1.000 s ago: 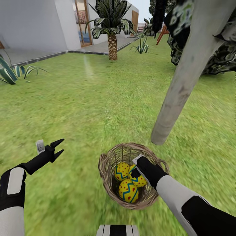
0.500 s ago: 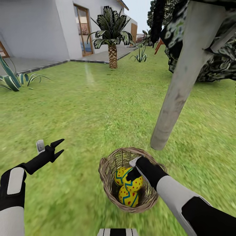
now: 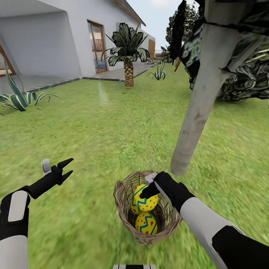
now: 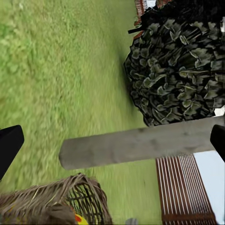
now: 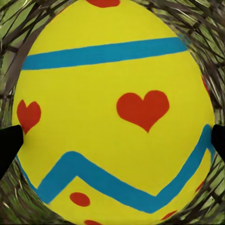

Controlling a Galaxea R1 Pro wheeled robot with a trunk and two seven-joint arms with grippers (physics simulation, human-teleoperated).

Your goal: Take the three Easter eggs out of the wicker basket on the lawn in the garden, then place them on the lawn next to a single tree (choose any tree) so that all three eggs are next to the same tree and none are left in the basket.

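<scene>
Lifted since a second ago, one Easter egg now sits higher in the wicker basket, pinched across its width by the right gripper; its long axis stands roughly upright. A second egg lies below it. The right wrist view shows red hearts on the held egg. The left gripper hovers over the lawn with jaws spread, empty. The tree stands just beside the basket.

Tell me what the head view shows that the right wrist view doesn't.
Head view alone: the left gripper open over the lawn, the tree trunk, a palm, the house and a second egg. Right wrist view alone: red hearts on the gripped egg. Both: that egg inside the basket, held by the right gripper.
</scene>
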